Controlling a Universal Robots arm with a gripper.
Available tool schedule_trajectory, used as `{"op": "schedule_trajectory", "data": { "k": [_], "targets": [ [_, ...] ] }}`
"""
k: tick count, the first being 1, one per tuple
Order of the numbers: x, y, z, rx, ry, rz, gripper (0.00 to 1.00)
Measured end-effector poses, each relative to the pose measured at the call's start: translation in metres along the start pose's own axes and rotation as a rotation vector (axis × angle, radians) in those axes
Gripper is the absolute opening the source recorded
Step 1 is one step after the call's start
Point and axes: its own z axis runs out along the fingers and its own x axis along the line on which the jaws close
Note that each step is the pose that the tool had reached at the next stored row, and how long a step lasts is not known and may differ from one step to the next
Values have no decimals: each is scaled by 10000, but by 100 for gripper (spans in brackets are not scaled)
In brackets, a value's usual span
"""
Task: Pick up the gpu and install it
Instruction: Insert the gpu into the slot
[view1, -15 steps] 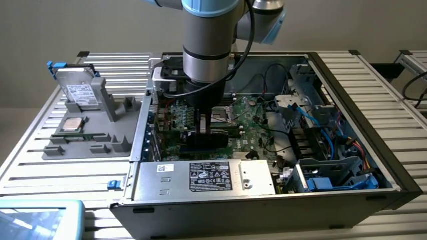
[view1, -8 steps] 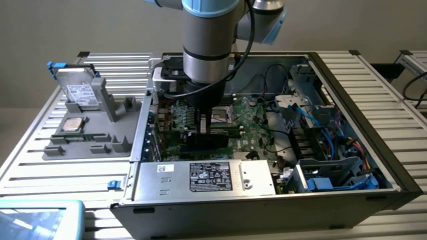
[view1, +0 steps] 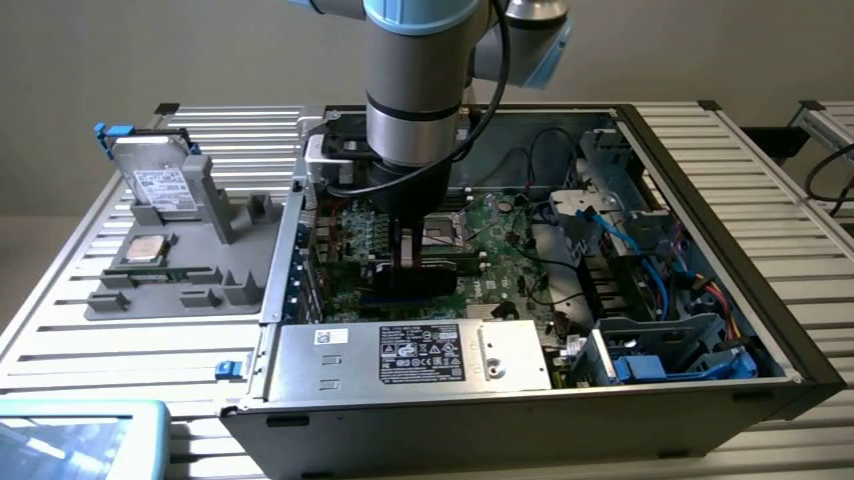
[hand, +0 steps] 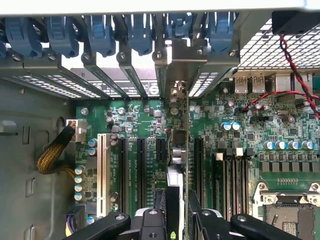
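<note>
The gpu (hand: 175, 185) stands on edge among the black expansion slots of the green motherboard (hand: 140, 125), seen edge-on as a thin strip. Its silvery end bracket (hand: 175, 92) reaches the slot openings in the case's rear wall. My gripper (hand: 176, 215) is shut on the card, one black finger on each face. In the exterior view the arm reaches straight down into the open computer case (view1: 747, 210). There the gripper (view1: 416, 262) sits low over the board, with the dark gpu (view1: 404, 284) below it. Whether the card is fully seated in a slot I cannot tell.
A silver power supply (view1: 414, 355) lies along the case's near side. Blue drive cages and cables (view1: 654, 350) crowd the exterior view's right. A hard drive (view1: 160, 185) stands on a grey fixture outside the case. Blue slot latches (hand: 100, 32), a white slot (hand: 102, 170) and the CPU socket (hand: 287, 210) surround the card.
</note>
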Motion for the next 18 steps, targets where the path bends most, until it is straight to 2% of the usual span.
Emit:
{"op": "schedule_trajectory", "data": {
  "k": [4,18],
  "targets": [
    [0,1,-1,-2,-28,-2,28],
    [-4,1,-1,-2,-25,-30,28]
  ]
}}
